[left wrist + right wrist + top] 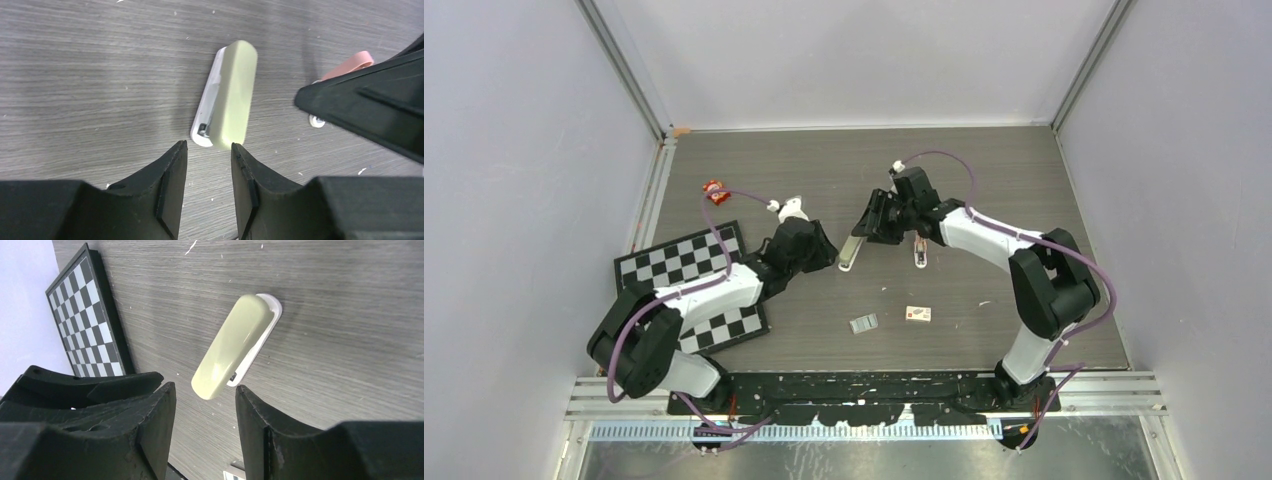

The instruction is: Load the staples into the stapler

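Down at the near side, just ahead of the arm bases, the staples [864,323] lie flat on the table, a small grey block with a little white-and-red box [918,313] just beside it. Neither arm is anywhere near them, so loading hasn't started.

Further in, here's the action: the stapler [235,95] lies on the wood with both arms angled in on it from either side. The left gripper [207,157] has its jaws parted to a modest gap with nothing between them, and its tips sit just short of the stapler's near end. The right gripper [205,407] comes in from the opposite end, also parted and empty, its tips straddling the rounded tip without touching. It looks like a two-handed setup: one arm to steady the body, the other to work the top open. The stapler appears closed, as far as I can tell.

Just beyond the right gripper lies a pink stapler-like object [919,252], untouched. Off to the left sits a checkerboard [689,262], partly under the left arm, and past it a small red item [713,188] near the back corner.

The table [984,180] is dark grey woodgrain, flecked with pale specks, boxed in by plain pale walls on three sides.
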Tool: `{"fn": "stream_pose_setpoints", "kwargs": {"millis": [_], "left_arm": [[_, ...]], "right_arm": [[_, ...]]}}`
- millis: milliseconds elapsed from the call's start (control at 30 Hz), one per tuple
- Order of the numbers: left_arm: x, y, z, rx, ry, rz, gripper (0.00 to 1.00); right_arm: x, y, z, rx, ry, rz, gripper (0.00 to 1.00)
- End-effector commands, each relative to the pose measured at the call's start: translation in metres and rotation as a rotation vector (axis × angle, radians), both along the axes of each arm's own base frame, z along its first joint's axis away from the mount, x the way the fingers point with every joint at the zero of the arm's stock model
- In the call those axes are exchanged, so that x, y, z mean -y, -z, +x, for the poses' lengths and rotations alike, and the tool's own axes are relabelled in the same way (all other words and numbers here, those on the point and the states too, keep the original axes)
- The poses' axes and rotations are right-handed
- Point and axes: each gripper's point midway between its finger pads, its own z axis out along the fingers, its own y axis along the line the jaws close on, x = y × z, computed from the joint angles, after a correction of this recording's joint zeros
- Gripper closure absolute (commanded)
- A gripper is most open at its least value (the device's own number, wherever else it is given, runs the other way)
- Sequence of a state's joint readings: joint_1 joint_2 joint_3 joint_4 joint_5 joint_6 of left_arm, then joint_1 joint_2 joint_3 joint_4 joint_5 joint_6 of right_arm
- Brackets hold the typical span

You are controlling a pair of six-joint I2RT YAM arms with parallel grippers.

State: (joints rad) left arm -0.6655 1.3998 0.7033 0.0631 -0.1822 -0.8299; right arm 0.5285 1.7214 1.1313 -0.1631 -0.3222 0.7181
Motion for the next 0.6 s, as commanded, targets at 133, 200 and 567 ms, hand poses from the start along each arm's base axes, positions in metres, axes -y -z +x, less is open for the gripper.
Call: {"fn": "stream_pose_setpoints", "kwargs": {"millis": [133,200,567], "left_arm": [[0.022,-0.004,0.014,0.033,0.082,-0.017,0.62],[0.026,0.004,0.014,0.025,0.098,-0.024,0.64],[0.018,0.052,0.001,-0.065,0.080,0.007,0.82]], "right_arm": [[-0.015,0.022,0.004,-0.069,0.127,-0.025,0.51],[-0.014,0.032,0.002,-0.082,0.133,-0.045,0.53],[-0.003,0.077,-0.015,-0.132,0.111,-0.129,0.63]]}}
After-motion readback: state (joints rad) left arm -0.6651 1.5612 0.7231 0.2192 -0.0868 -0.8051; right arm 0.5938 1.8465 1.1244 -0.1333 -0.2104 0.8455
